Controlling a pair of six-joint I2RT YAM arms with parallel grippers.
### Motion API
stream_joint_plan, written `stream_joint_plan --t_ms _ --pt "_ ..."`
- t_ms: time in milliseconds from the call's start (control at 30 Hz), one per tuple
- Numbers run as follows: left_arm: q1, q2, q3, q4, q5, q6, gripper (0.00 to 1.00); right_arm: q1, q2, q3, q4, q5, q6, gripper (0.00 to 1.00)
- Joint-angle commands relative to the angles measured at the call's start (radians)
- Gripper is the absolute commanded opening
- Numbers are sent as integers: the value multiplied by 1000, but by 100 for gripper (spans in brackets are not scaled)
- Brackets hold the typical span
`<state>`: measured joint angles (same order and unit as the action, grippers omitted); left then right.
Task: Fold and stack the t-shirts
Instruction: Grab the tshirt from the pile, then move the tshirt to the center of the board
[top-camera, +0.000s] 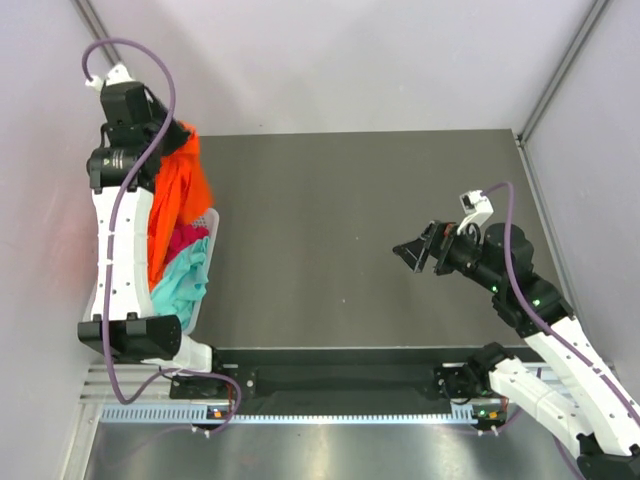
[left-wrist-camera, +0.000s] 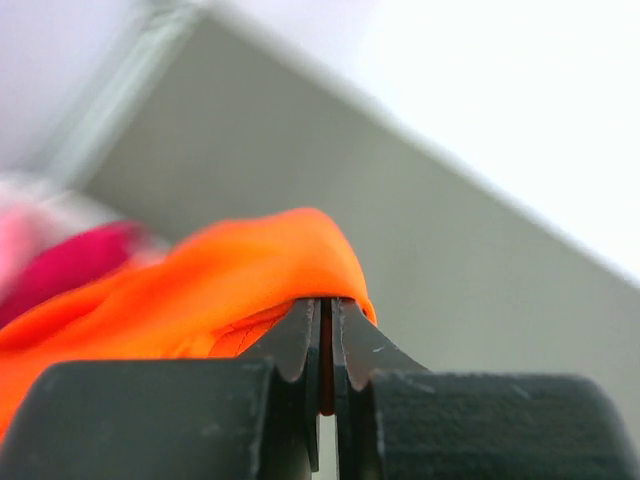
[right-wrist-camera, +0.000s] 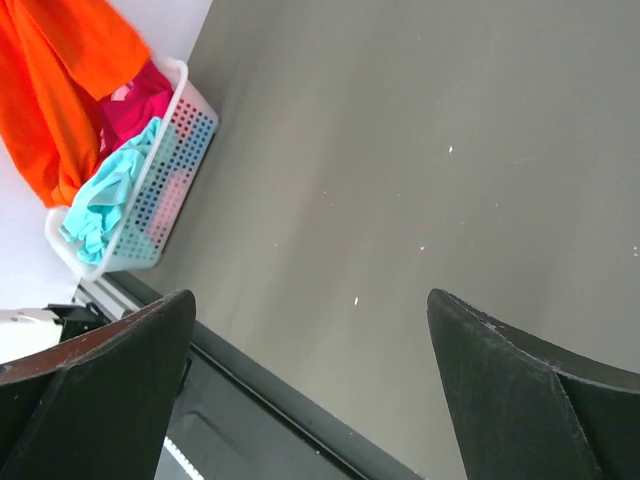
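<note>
- Left claw (top-camera: 185, 135) clenched on the orange t-shirt (top-camera: 178, 195), upper left.
- Right claw (right-wrist-camera: 310, 300) released, above the bench (right-wrist-camera: 400, 150).
- Teal t-shirt (right-wrist-camera: 100, 195) and, seemingly, magenta t-shirt (right-wrist-camera: 135, 105) in the basket (right-wrist-camera: 175, 160).

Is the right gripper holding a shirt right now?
No, the right gripper is open, jaws spread wide with only the table showing between them.

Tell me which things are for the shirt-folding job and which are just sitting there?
For the job: orange t-shirt, magenta t-shirt, teal t-shirt, left tool shut on the orange one.
Just there: white basket, table, right tool, open and idle.
</note>
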<state>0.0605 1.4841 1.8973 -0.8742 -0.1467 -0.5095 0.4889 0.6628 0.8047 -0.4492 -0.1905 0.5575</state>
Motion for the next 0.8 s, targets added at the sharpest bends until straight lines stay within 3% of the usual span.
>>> stream_joint_plan --t_ms 0,167,267,400,600,667,700,767 --pt "-45 -61 86 300 329 -105 0 11 -6 44 44 -18 -11 100" --pt "-97 -70 109 669 588 -348 0 13 -5 56 35 8 -16 100" --pt "-184 -65 105 716 610 -403 0 11 -6 68 11 32 -22 99" --pt "-347 -90 -9 705 582 -336 0 11 -15 70 -8 62 -19 100" --pt "-505 -188 -544 857 576 -366 0 11 0 28 -28 124 12 98" --pt "-574 -179 -734 863 566 -360 8 11 18 7 -42 151 22 97" --pt "-600 -165 -820 853 546 -338 21 11 24 -1 -45 161 33 96" --pt "-652 -111 -857 757 538 -296 33 11 43 -27 -46 186 45 93"
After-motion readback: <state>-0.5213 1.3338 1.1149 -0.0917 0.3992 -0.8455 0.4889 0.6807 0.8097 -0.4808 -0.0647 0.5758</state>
